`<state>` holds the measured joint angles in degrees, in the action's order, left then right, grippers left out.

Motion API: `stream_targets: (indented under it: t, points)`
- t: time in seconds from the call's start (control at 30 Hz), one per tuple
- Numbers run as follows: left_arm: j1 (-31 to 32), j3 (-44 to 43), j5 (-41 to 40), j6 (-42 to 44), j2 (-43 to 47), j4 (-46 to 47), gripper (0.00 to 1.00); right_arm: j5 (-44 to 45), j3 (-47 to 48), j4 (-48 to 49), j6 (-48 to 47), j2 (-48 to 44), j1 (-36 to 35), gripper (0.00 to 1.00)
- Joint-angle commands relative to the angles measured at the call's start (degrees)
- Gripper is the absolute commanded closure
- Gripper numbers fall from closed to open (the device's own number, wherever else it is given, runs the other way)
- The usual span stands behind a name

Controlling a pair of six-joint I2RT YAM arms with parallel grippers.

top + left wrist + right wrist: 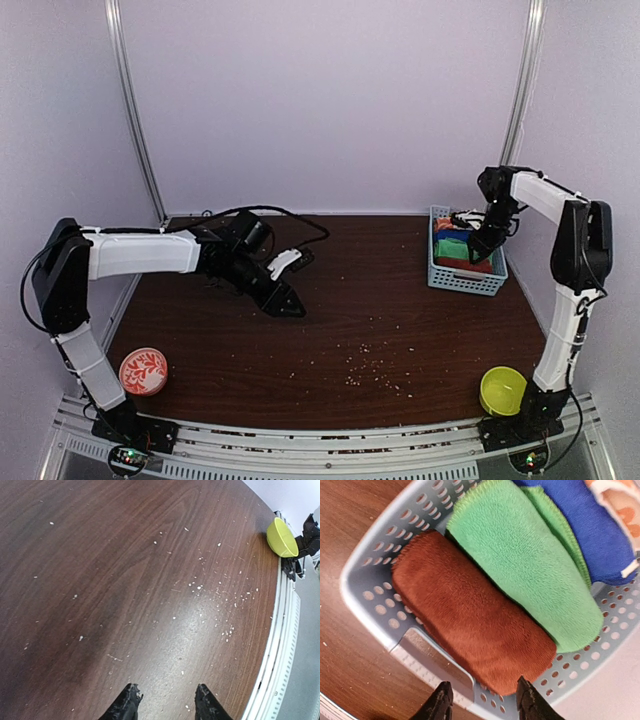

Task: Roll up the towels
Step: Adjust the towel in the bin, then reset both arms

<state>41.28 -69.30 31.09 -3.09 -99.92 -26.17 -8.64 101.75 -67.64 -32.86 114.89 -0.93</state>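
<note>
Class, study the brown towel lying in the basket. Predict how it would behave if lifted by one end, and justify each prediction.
The brown towel looks plush and bundled, so it would probably droop and unfold rather than stay stiff. Its fuzzy pile likely grips well, not slippery. Packed against the green towel in the basket, it may drag slightly.

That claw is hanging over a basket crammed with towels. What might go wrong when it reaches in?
The towels lie packed tight, so the right claw above the brown towel might pinch the green towel too. It might also snag the rim of the basket and drag everything along. Also, crumbs scattered on the table could stick to a towel spread there.
</note>
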Motion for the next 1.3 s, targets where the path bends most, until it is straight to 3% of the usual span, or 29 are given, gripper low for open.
stream_targets:
  t: [0.0,0.07,0.13,0.17,0.2,0.23,0.37,0.5,0.87,1.27]
  points:
    - [-1.46,-1.09,-8.38,0.99,4.14,-2.47,0.58,-3.52,-0.87,-0.14,-0.65,-9.94,0.40,0.51]
    - [-3.19,-1.21,-13.56,0.80,6.21,-2.98,0.51,-4.55,-2.89,2.11,-0.15,-13.52,0.39,0.43]
    - [-4.99,-2.22,-18.53,0.54,8.29,-3.49,0.06,-5.80,-4.64,5.43,1.72,-17.68,0.40,0.35]
    - [-5.87,-3.00,-20.63,0.42,9.33,-3.76,0.02,-5.81,-6.31,9.81,3.45,-20.02,0.40,0.12]
    - [-6.55,-3.71,-23.49,0.46,10.18,-3.87,0.02,-5.61,-8.40,13.80,5.67,-22.67,0.40,0.01]
    - [-6.99,-4.46,-26.86,0.83,10.91,-3.88,0.02,-5.33,-11.39,18.85,7.66,-25.40,0.40,0.00]
    - [-8.54,-8.05,-38.82,2.87,12.03,-3.95,0.02,-5.37,-26.70,39.40,14.71,-36.18,0.40,0.00]
    - [-10.39,-12.71,-43.25,3.09,13.15,-2.45,0.02,-5.82,-35.95,52.84,24.91,-41.87,0.31,0.00]
    - [-11.04,-22.65,-57.58,1.83,16.69,-1.55,0.02,-1.08,-26.88,55.09,30.96,-48.11,0.31,0.00]
    - [-11.10,-8.91,-61.90,1.92,25.37,8.73,0.02,-1.56,-34.85,59.19,33.96,-52.34,0.31,0.00]
